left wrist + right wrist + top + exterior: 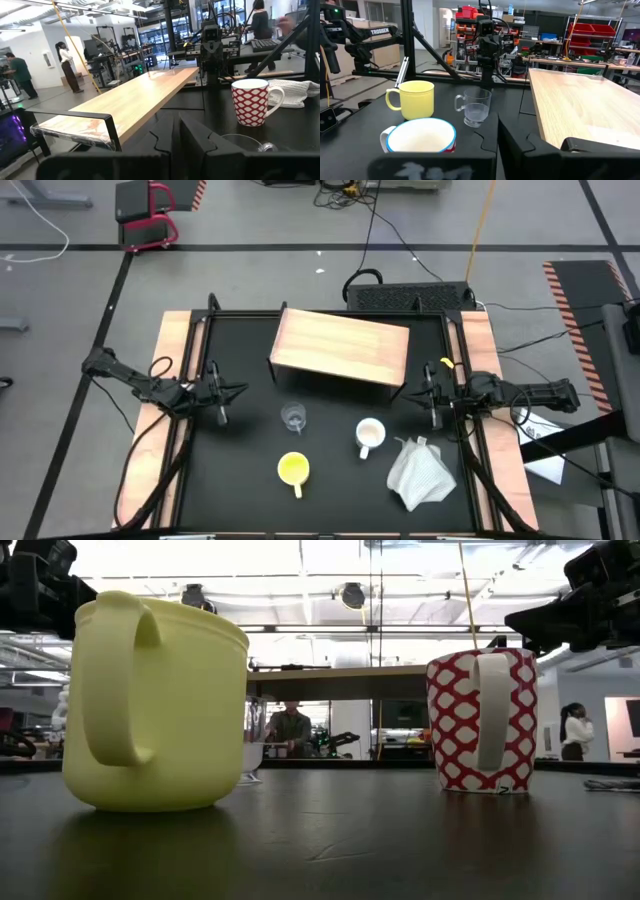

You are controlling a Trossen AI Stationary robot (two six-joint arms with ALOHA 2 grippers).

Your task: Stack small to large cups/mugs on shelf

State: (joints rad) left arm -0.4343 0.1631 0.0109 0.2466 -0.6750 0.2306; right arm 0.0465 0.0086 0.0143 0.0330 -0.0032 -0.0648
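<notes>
1. The left gripper (222, 392) waited at the table's left edge, its fingers together and holding nothing
2. The shelf (342, 345), a light wooden board on dark legs, stood at the back middle of the black table (250, 500) with nothing on it
3. The clear glass cup (293, 418) stood in front of the shelf, apart from it
4. The yellow mug (293, 469) sat nearer the front edge, its handle pointing toward that edge
5. The white mug with a red pattern (370, 435) stood to the right of the glass cup, upright
6. A crumpled white cloth (420, 472) lay just beside that mug
7. The right gripper (431, 392) waited at the right edge, fingers together, empty
</notes>
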